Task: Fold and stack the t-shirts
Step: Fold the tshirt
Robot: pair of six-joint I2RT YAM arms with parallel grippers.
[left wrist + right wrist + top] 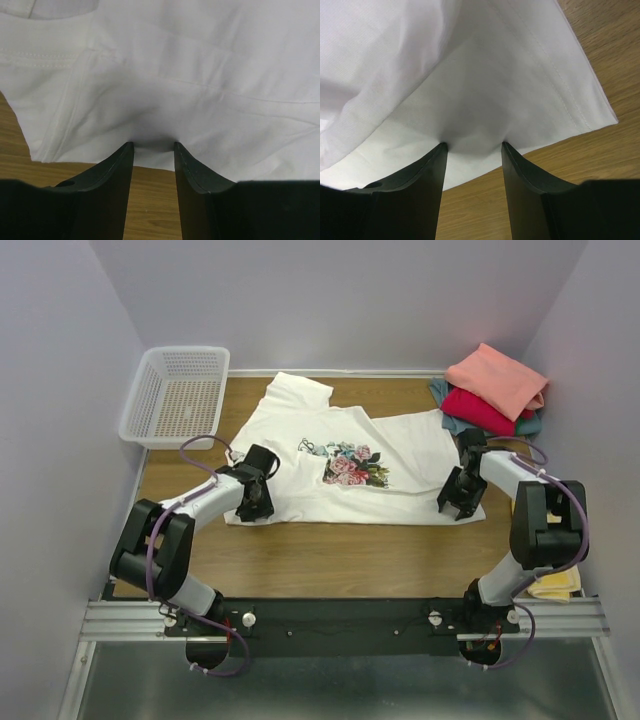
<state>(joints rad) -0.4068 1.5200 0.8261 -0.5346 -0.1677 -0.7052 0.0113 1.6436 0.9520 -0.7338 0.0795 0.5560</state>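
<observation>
The white shirt [340, 455] lies spread mid-table, print up. The left gripper [257, 502] and right gripper [460, 502] each rest part open near its near hem, cloth unpinched between the tips. Judged purpose: straightening and flattening the cloth. The folded shirts [495, 392] sit at the far right corner.

Left hand [152, 145] rests part open on the white t-shirt [200, 75] at its edge.

High rear overview, close wrist views — white t-shirt [290, 440] shared
</observation>
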